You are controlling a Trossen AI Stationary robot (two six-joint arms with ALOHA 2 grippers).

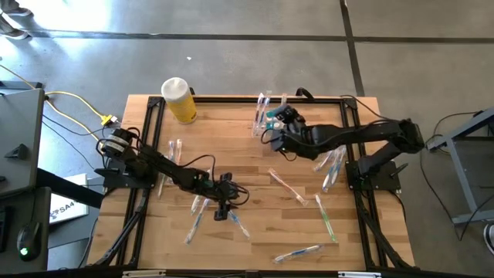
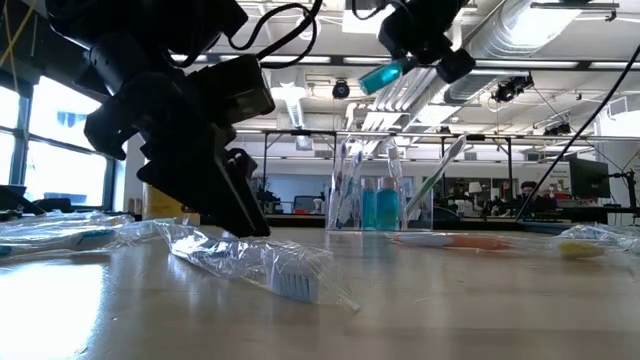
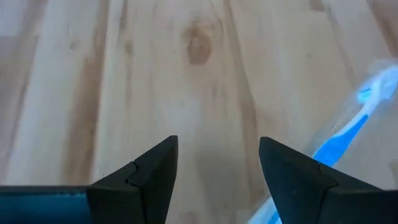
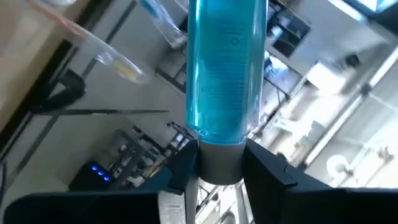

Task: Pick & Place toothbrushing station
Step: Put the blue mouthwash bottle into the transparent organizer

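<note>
Overhead, you see the right gripper (image 1: 279, 117) raised beside the clear cup (image 1: 264, 116) at the table's (image 1: 255, 193) far edge, while the left gripper (image 1: 224, 202) sits low among scattered toothbrushes (image 1: 287, 185). At table level, the teal tube (image 2: 383, 74) hangs high above the cup. Your right wrist view shows what neither gives: 2 fingers pinching the tube's white cap. Your left wrist view shows jaws spread wide over bare wood, holding nothing, a blue toothbrush (image 3: 339, 140) just beside 1 finger.
</note>
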